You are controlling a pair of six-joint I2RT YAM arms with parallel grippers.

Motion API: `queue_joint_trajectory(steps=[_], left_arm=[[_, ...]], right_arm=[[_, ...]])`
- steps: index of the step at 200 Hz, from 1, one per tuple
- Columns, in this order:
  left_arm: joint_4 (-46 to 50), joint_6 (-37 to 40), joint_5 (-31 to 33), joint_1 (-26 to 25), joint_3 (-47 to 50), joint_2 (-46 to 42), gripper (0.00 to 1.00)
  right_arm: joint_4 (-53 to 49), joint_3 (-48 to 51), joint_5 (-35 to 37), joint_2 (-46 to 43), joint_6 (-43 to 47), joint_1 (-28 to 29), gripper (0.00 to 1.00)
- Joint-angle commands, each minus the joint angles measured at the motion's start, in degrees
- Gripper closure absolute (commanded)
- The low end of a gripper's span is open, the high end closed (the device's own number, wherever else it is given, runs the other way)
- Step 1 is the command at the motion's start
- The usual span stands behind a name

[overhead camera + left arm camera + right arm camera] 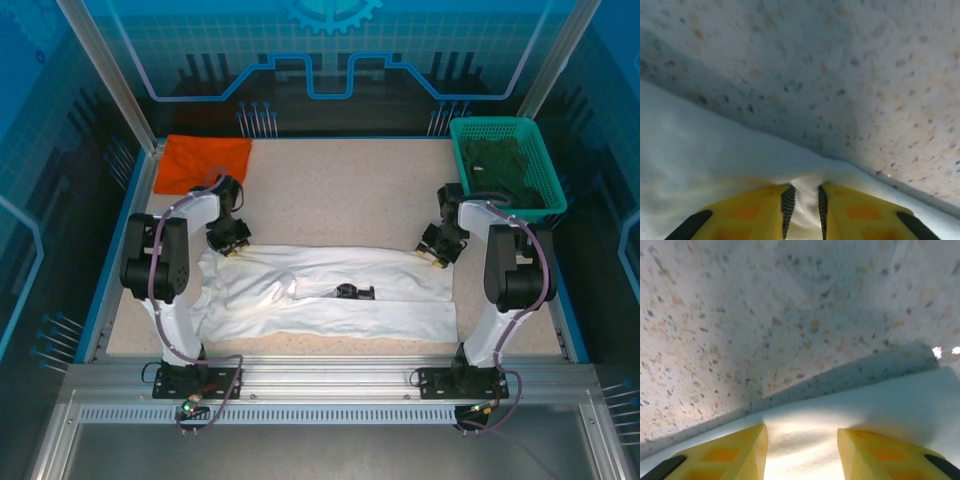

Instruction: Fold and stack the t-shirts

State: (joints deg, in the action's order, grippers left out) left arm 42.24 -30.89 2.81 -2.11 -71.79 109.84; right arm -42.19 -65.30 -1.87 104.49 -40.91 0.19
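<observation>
Yellow fingers (745,212) of the left gripper (804,195) sit part open at the upper hem of the white t-shirt (330,300), which sprawls across the lower middle of the overhead frame. The right gripper (802,435) hangs with its claw apart over the same hem. The orange t-shirt (205,160) lies at the table's (340,190) upper left. A one-sided pull would likely drag the cloth askew and bunch the fold.

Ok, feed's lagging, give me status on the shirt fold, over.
Left gripper jaws part open at white t-shirt far edge. Right gripper jaws open at same edge. Orange t-shirt folded, far-left corner. Basket far right, out of the way.
</observation>
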Motion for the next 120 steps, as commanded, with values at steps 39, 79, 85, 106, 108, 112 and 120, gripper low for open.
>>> queue_joint_trajectory(steps=[39, 79, 85, 106, 108, 112, 120], left_arm=[[2.8, 2.3, 3.7, 3.4, -4.8, 0.2, 0.65], [5.3, 1.9, -0.2, 1.9, -8.9, -5.7, 0.49], [5.2, 2.0, -1.4, 1.3, -8.6, -6.7, 0.53], [4.1, 1.6, -5.9, -1.2, -5.1, -8.9, 0.69], [3.9, 1.4, -6.2, -1.4, -4.5, -9.1, 0.7], [3.5, 1.0, -7.0, -1.7, -3.4, -9.3, 0.73], [2.5, 0.1, -8.4, -2.3, -1.2, -9.5, 0.78]], right_arm=[[-1.4, -9.7, 0.1, 2.1, 2.4, 0.6, 0.55], [-1.8, -7.3, -0.4, -4.3, 2.0, 5.1, 0.54], [-1.8, -6.3, -0.8, -5.2, 1.8, 6.0, 0.55], [-1.5, -2.5, -2.5, -6.4, 0.6, 9.2, 0.57], [-1.4, -2.2, -2.6, -6.3, 0.6, 9.6, 0.57], [-1.4, -1.8, -2.6, -6.0, 0.5, 10.1, 0.58], [-1.4, -1.4, -2.3, -5.2, 0.2, 10.8, 0.59]])
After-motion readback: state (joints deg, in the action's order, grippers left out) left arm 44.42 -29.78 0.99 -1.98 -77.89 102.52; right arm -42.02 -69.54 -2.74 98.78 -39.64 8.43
